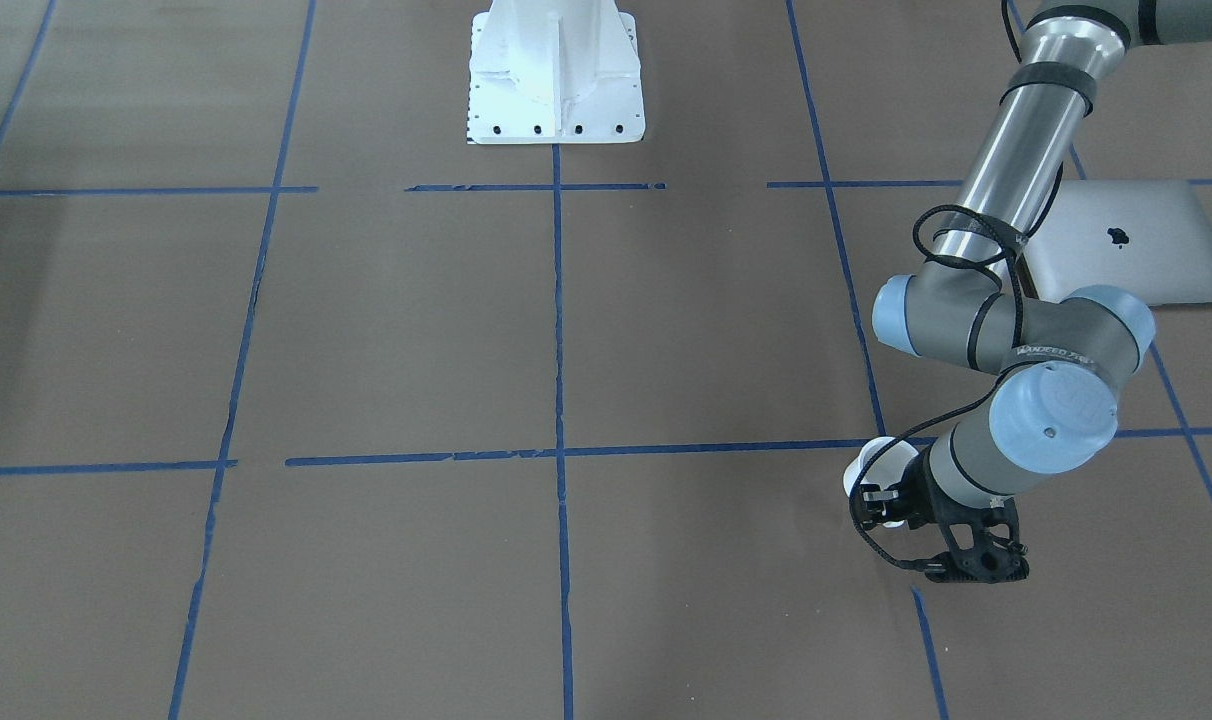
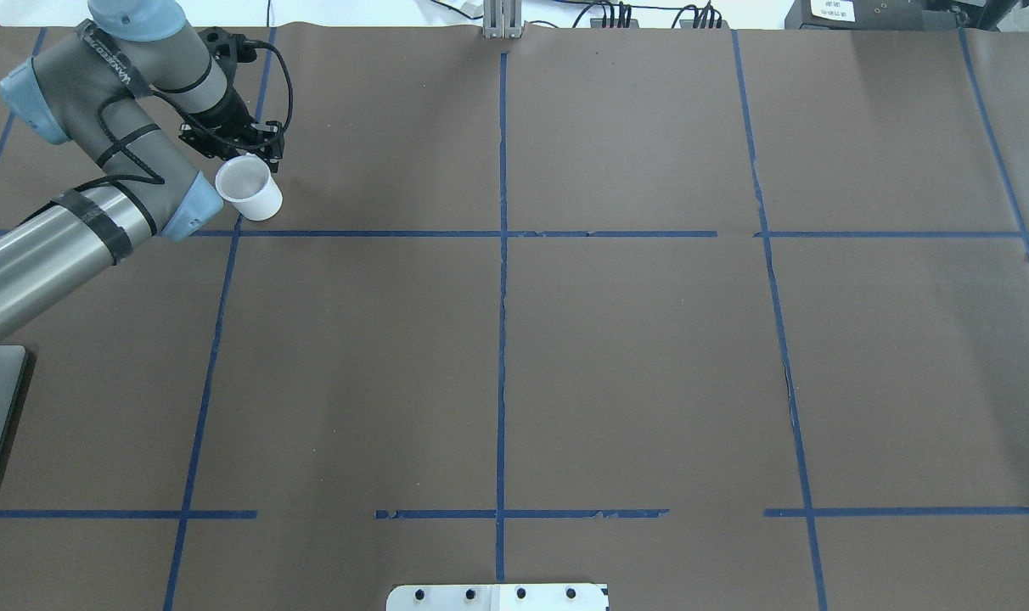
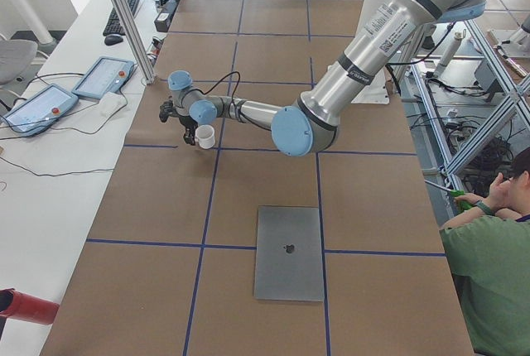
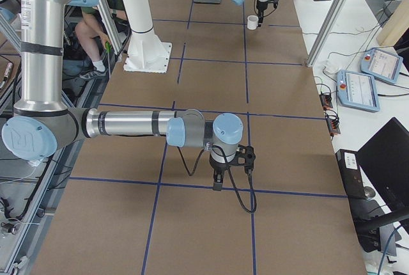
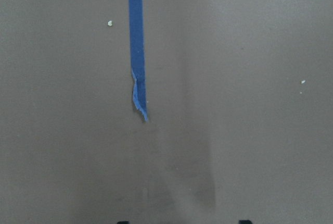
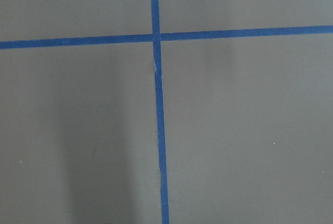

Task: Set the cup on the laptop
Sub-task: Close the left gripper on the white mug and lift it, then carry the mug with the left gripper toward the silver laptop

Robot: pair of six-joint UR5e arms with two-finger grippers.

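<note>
The small white cup (image 2: pixel 249 190) stands upright on the brown table at the far left; it also shows in the front view (image 1: pixel 874 462) and the left side view (image 3: pixel 204 136). My left gripper (image 2: pixel 241 149) hangs just over the cup's far side. Its fingertips (image 5: pixel 123 222) show only at the wrist view's bottom edge, wide apart, with bare table between them, so it looks open. The silver laptop (image 1: pixel 1131 240) lies closed on the table nearer the robot (image 3: pixel 289 252), apart from the cup. My right gripper (image 4: pixel 218 182) points down over bare table; I cannot tell if it is open.
The white robot pedestal (image 1: pixel 556 75) stands mid-table at the robot's edge. Blue tape lines cross the brown table cover (image 2: pixel 633 356). Off the far edge are a metal post (image 3: pixel 124 16) and teach pendants (image 3: pixel 103 77). A seated person (image 3: pixel 489 265) is beside the robot.
</note>
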